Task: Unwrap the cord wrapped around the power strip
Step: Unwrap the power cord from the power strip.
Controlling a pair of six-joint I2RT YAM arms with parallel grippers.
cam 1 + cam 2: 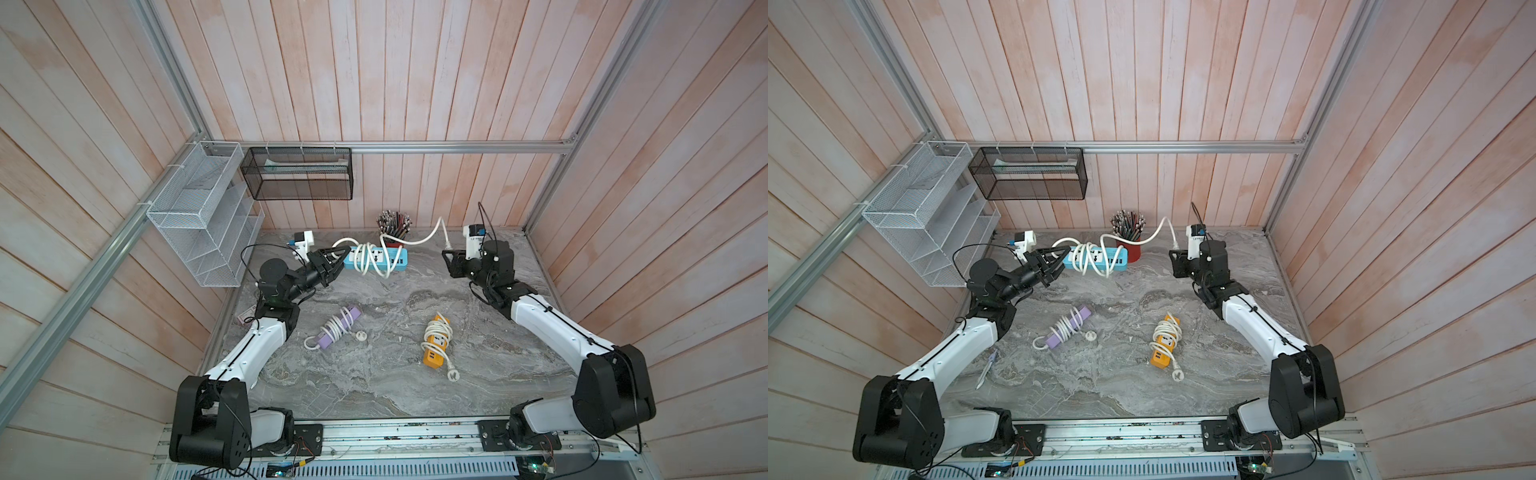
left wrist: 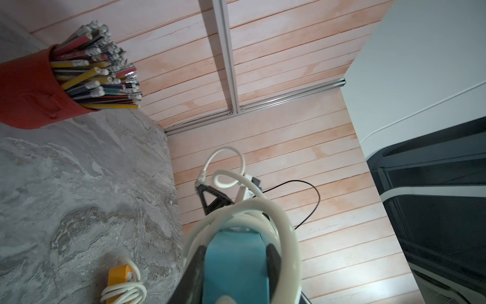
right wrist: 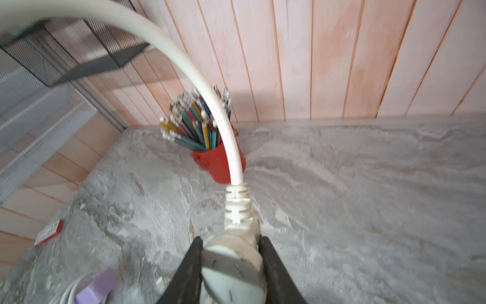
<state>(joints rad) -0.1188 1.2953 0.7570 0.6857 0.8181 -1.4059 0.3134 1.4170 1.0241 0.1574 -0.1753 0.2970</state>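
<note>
- The blue power strip (image 2: pixel 234 265) fills the foreground of the left wrist view, one end clamped between the two dark fingers (image 2: pixel 196 265) of the left hand (image 2: pixel 234 259).
- In both top views the strip (image 1: pixel 376 258) (image 1: pixel 1096 257) is held lengthwise above the bench (image 1: pixel 374 382), with the left hand (image 1: pixel 338 259) closed on the end toward the robot's left.
- The strip is lifted off the bench.
- The white cord (image 1: pixel 365 257) loops several times around the strip's middle.
- A free length of it arcs up past the pencils and across to the right side.
- The right hand (image 3: pixel 231 252) is closed on the cord's plug (image 3: pixel 234 263), held off the bench and well apart from the strip.
- A red cup of pencils (image 1: pixel 1133 249) stands just behind the strip, by the back wall.
- A purple power strip (image 1: pixel 338 328) and an orange power strip (image 1: pixel 436 345), each wrapped in its own cord, lie nearer the front.
- A white wire rack (image 1: pixel 199 216) and a black mesh basket (image 1: pixel 297 174) hang on the walls at the back left corner.
</note>
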